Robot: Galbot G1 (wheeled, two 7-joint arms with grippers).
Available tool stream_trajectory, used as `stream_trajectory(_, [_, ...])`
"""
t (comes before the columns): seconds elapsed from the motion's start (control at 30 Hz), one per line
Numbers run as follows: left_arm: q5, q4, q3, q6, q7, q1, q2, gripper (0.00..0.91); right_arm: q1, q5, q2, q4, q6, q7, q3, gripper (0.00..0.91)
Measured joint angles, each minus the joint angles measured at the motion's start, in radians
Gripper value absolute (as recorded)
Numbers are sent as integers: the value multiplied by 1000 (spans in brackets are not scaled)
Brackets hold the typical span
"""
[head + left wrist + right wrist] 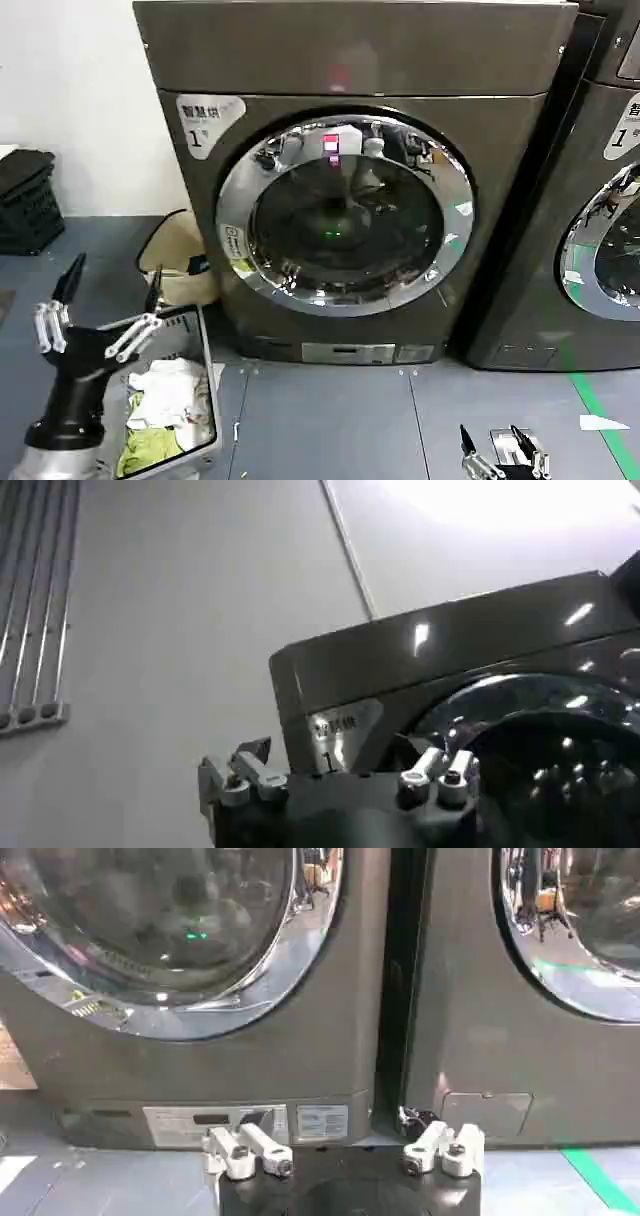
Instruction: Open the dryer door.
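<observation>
The dryer door (345,215) is a big round door with a shiny chrome ring around dark glass, lying shut against the dark grey-brown machine in front of me. My left gripper (110,288) hangs open low at the left, well away from the door, over a laundry basket. In the left wrist view the left gripper (345,762) looks up at the machine's top corner and the dryer door (560,750). My right gripper (492,445) is open near the floor at the lower right. From the right wrist, the right gripper (345,1140) faces the machine's base below the dryer door (160,938).
A twin grey machine (600,200) stands close on the right, its door (590,918) also chrome-ringed. A white laundry basket (207,370) with clothes sits under the left arm. A tan bag (180,255) and a black crate (25,200) lie left. Green tape (600,420) marks the floor.
</observation>
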Motion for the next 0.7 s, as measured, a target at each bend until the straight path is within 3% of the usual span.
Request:
stream_trajectory(0.4, [1, -14, 2, 3, 1, 14, 8, 907, 162, 63, -135, -29, 151, -145, -23, 907])
stream_trajectory(0.7, [8, -25, -1, 4, 1, 34, 11, 907, 329, 84, -278, -107, 159, -156, -96, 907])
